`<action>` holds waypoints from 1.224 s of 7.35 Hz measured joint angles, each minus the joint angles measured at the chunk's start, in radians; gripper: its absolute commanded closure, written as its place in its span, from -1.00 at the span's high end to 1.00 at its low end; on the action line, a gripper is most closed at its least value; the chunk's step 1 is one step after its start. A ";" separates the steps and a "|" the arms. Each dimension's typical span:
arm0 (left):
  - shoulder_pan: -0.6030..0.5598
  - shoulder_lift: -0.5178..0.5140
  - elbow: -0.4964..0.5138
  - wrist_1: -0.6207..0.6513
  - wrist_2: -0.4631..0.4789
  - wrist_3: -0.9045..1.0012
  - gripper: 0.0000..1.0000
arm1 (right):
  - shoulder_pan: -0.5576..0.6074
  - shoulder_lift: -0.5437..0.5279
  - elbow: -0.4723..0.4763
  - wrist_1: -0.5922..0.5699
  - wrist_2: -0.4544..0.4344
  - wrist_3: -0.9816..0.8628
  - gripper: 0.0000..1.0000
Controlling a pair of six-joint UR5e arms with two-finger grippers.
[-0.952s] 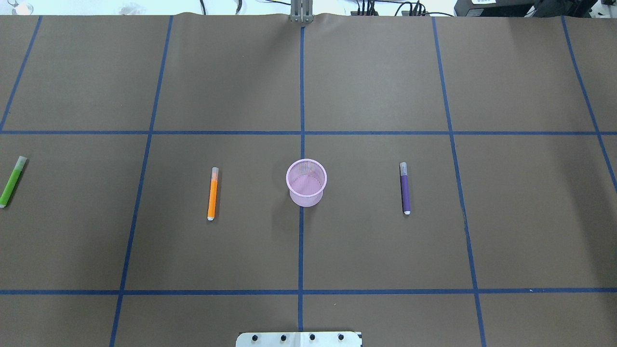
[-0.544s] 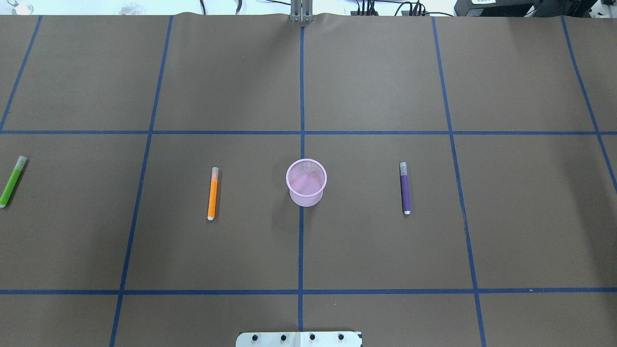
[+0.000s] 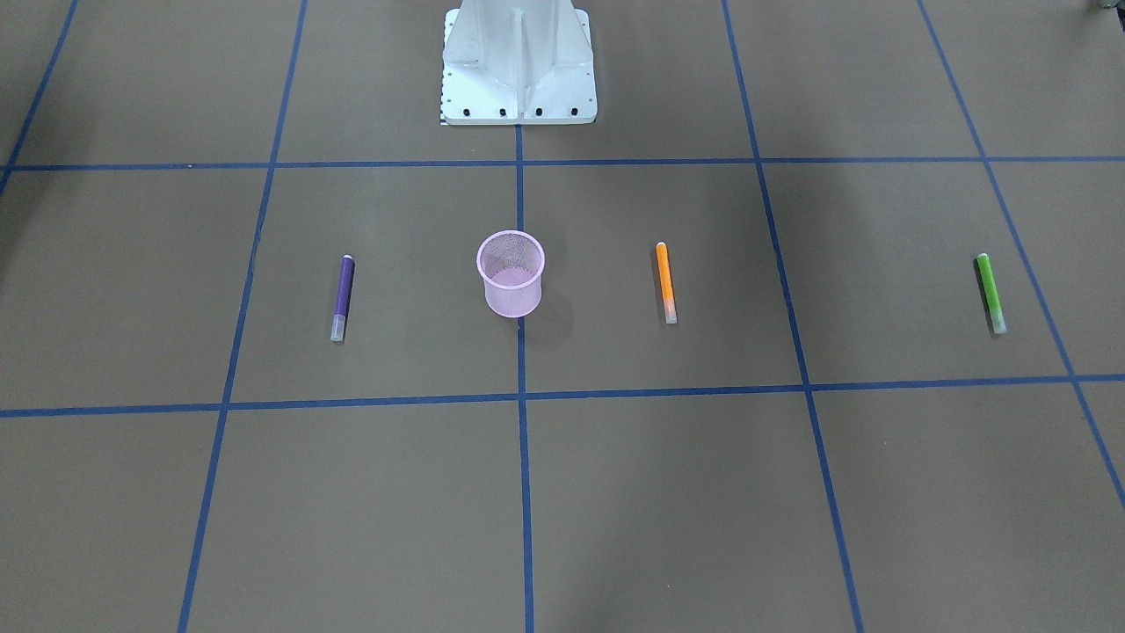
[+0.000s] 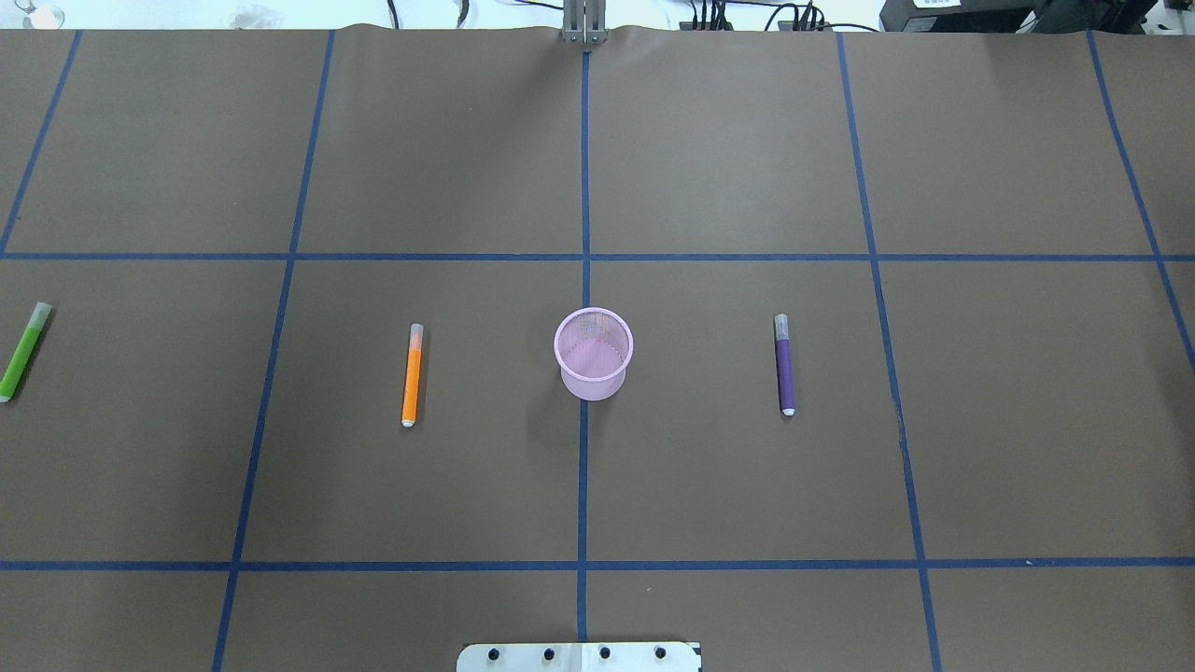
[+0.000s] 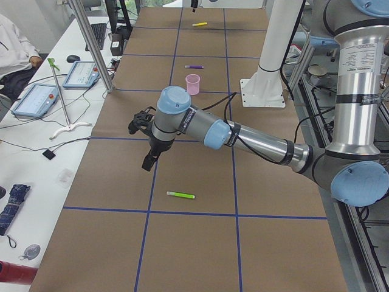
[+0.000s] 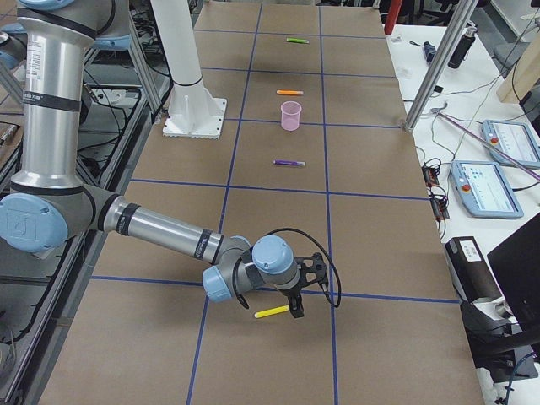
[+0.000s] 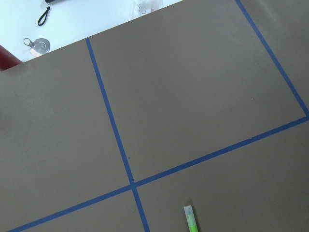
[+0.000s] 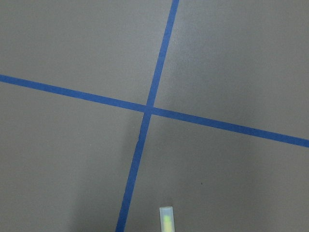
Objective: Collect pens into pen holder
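The pink mesh pen holder (image 4: 594, 353) stands upright and empty at the table's middle, also in the front view (image 3: 511, 272). The orange pen (image 4: 412, 374) lies to its left, the purple pen (image 4: 785, 364) to its right, the green pen (image 4: 22, 351) at the far left edge. The yellow pen (image 6: 272, 312) lies at the table's right end. My left gripper (image 5: 148, 163) hangs above the table near the green pen (image 5: 180, 195). My right gripper (image 6: 295, 308) hovers right by the yellow pen. Both are open.
The robot's white base plate (image 4: 579, 657) sits at the near edge, in front of the holder. Side benches carry tablets (image 5: 36, 97) and cables, and metal posts (image 6: 434, 67) stand at the table's far edge. Blue tape lines grid the brown table.
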 measured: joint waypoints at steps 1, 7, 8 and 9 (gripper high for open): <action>0.000 0.000 -0.002 -0.002 0.000 0.000 1.00 | -0.050 -0.001 -0.053 0.098 -0.042 0.065 0.67; -0.001 0.000 -0.006 -0.007 0.000 0.000 1.00 | -0.130 -0.037 -0.115 0.203 -0.086 0.107 0.32; -0.001 0.000 -0.007 -0.007 0.000 0.000 1.00 | -0.142 -0.036 -0.118 0.203 -0.095 0.106 0.29; -0.001 0.000 -0.007 -0.007 0.000 0.000 1.00 | -0.154 -0.031 -0.125 0.203 -0.109 0.106 0.09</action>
